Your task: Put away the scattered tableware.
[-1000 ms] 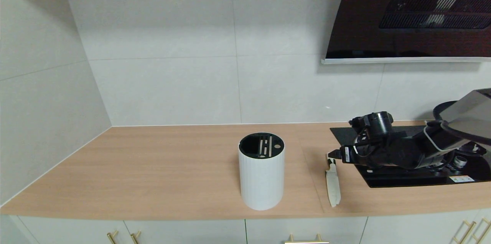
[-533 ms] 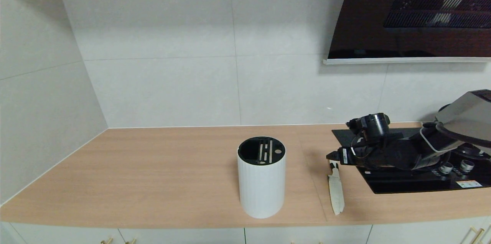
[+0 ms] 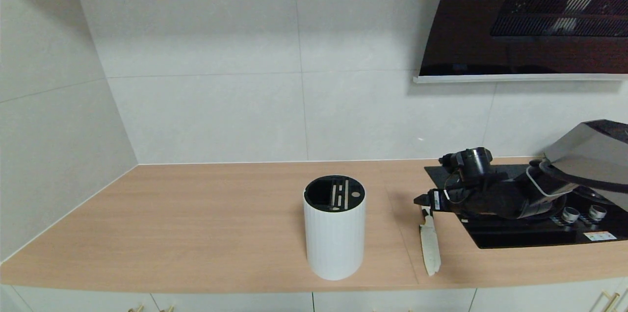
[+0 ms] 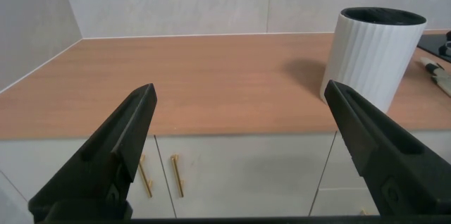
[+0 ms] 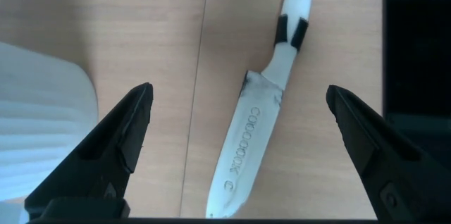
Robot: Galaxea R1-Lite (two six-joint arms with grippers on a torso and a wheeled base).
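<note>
The knife (image 3: 430,246) (image 5: 259,129) lies flat on the worktop (image 3: 196,223), white in the blade and white in the handle, with a black band where the two meet; its handle end points toward the tiled back wall and its tip toward the worktop's front edge. We see it between the holder (image 3: 334,233) (image 4: 377,55) (image 5: 35,132) and the black cooktop (image 3: 515,239), just beside the cooktop's near corner and apart from the holder, with a seam in the wood running between knife and holder. Over the handle end hangs the right claw (image 3: 421,200) (image 5: 238,91), its two dark fingers (image 5: 127,129) spread wide; in the right wrist view the knife lies in the gap between them, touched by neither. The holder is a white ribbed cylinder standing upright on the robot's left of the knife, its black top cut with one larger opening, several narrow slots and a small round hole, and we cannot tell whether anything sits inside. The left claw (image 4: 239,89) is also spread open and grips nothing; it sits low, in front of the worktop's front edge, facing the white cabinet doors with their gold handles (image 4: 144,176). A dark range hood (image 3: 530,22) hangs on the wall above the cooktop
</note>
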